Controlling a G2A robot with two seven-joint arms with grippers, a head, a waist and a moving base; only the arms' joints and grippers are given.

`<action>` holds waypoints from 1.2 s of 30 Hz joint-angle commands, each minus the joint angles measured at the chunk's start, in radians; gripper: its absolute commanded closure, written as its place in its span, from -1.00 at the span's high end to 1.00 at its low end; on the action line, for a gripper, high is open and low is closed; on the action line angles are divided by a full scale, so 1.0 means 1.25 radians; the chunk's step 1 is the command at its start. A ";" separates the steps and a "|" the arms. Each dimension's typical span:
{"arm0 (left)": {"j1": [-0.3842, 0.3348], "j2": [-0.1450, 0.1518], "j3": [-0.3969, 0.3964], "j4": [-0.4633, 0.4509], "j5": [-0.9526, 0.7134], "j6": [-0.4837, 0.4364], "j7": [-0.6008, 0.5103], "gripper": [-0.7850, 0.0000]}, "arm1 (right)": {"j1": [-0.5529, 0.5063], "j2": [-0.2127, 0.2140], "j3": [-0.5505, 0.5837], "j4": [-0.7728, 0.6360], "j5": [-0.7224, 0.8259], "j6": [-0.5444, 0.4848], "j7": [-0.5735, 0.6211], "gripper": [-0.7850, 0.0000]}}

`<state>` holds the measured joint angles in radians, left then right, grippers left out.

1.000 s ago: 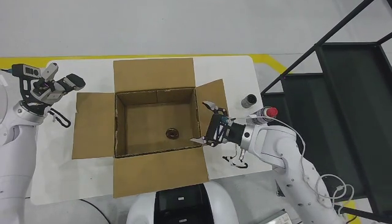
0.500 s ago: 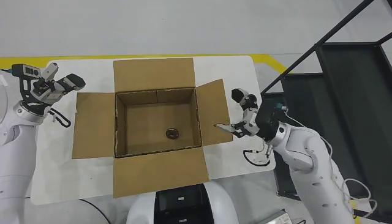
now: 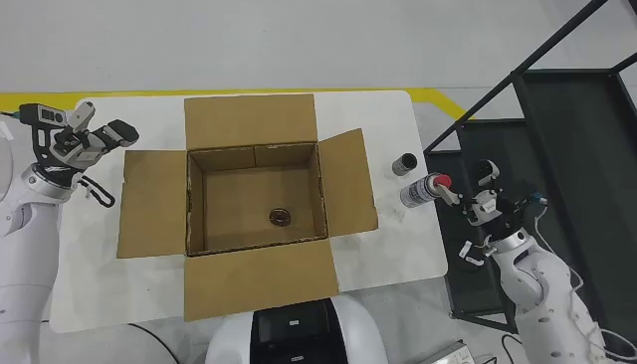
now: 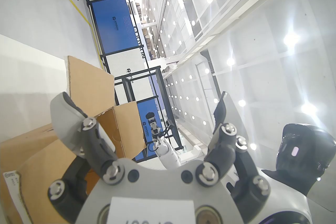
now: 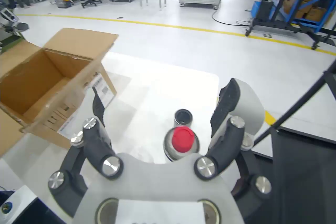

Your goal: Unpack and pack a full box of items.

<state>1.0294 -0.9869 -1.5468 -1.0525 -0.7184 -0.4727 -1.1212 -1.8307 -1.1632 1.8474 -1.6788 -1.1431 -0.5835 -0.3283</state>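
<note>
The cardboard box [image 3: 249, 120] sits open in the middle of the white worktop [image 3: 393, 250] with all four flaps splayed outward. Its floor is bare except for one small dark round piece [image 3: 280, 216] lying right of centre, too small to name. Two items stand on the worktop to the right of the box. One is a spray can [image 3: 420, 192] with a red cap. The other is a short dark cylinder [image 3: 404, 164] just beyond it toward the far edge, near the can but apart from it.

The right gripper [image 5: 162, 92] hangs at the worktop's right edge, just beside the spray can. Its fingers [image 5: 228, 93] are spread wide, and the red cap between them touches neither. The left gripper [image 4: 143, 98] is held up by the worktop's left edge, well apart from the box, and its fingers [image 4: 65, 109] are also wide and hold nothing.

By my reading, the packing half is under way, with one item in and two to go. I cannot tell whether the right gripper is leaving the can or about to take it. If the packing goes on, the next move calls for an arm to pass over the box wall without catching a flap and set the can down by the round piece. The right arm should first close in on the can and grip it.
</note>
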 commanded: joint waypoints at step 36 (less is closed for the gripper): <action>0.000 0.000 0.000 0.000 0.000 0.000 0.000 1.00 | 0.144 -0.009 -0.136 0.314 -0.156 0.099 -0.088 1.00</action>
<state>1.0294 -0.9869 -1.5468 -1.0525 -0.7184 -0.4727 -1.1212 -1.6576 -1.1741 1.6822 -1.3008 -1.3336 -0.4582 -0.4311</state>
